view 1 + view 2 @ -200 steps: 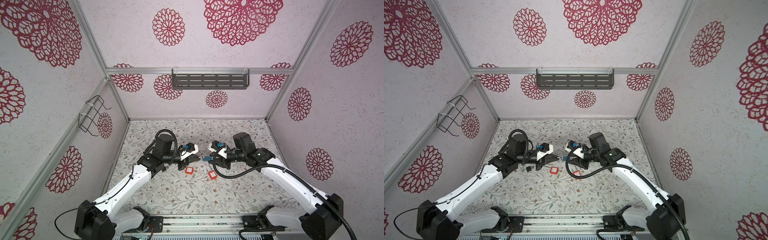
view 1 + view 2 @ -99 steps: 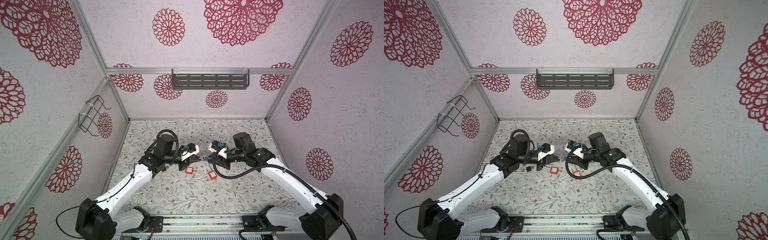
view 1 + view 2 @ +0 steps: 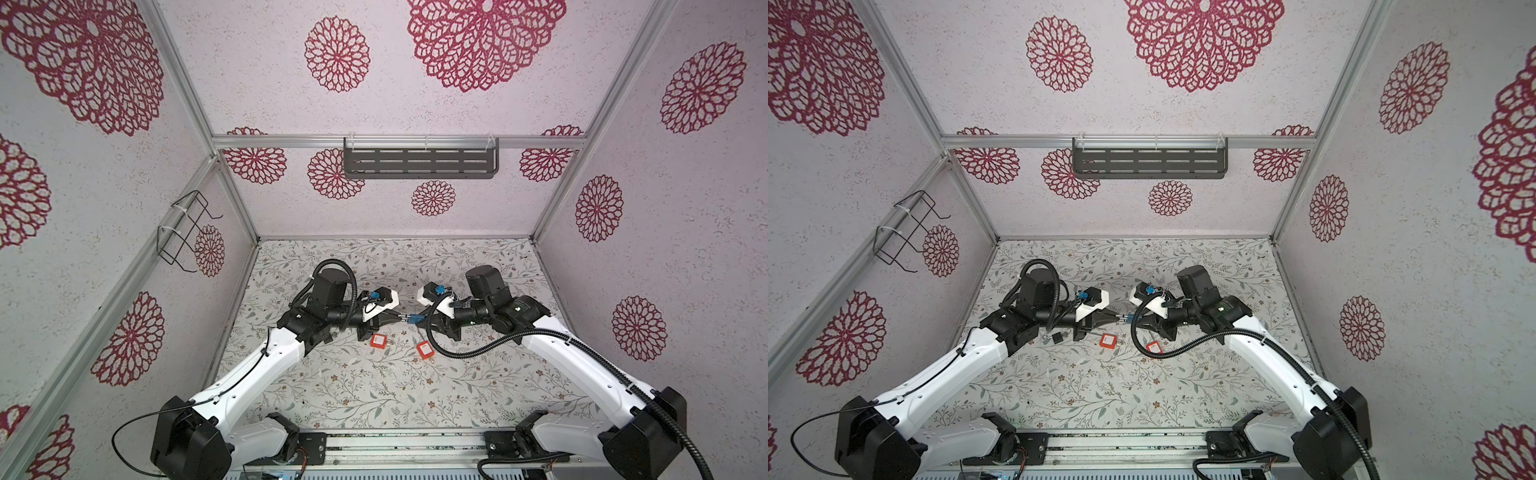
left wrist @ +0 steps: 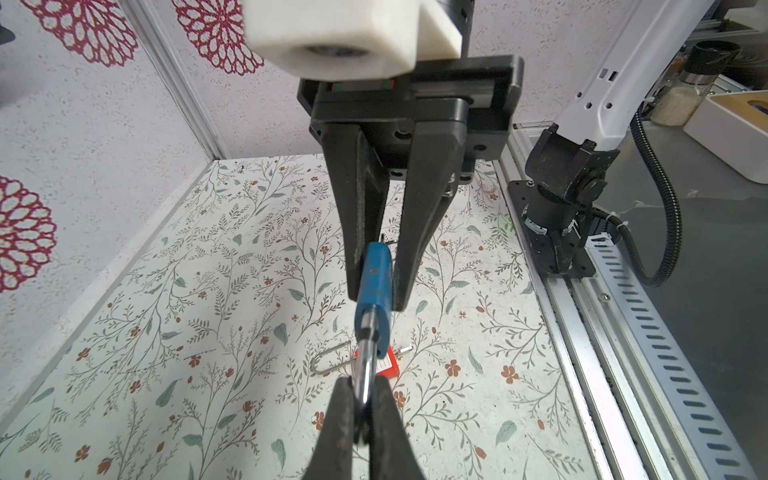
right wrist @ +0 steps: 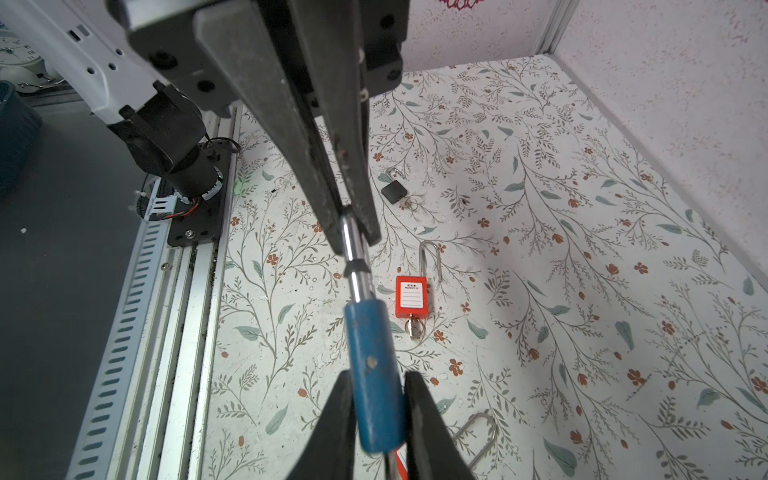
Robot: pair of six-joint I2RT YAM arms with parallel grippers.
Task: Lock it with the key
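Above mid-tabletop [image 3: 353,395], clear of the surface: raised padlock [image 3: 415,319], shackle end in left gripper [image 3: 396,318], body in right gripper [image 3: 423,320]. Flat on the tabletop below, side by side: middle padlock [image 3: 378,340] and right-hand padlock [image 3: 424,350], the latter slightly nearer the front edge. Farther left, beneath the left arm [image 3: 984,357]: leftmost padlock [image 3: 1056,337]. On the back wall [image 3: 374,212], shelf [image 3: 419,164]; on the left wall [image 3: 104,282], wire basket [image 3: 183,230].
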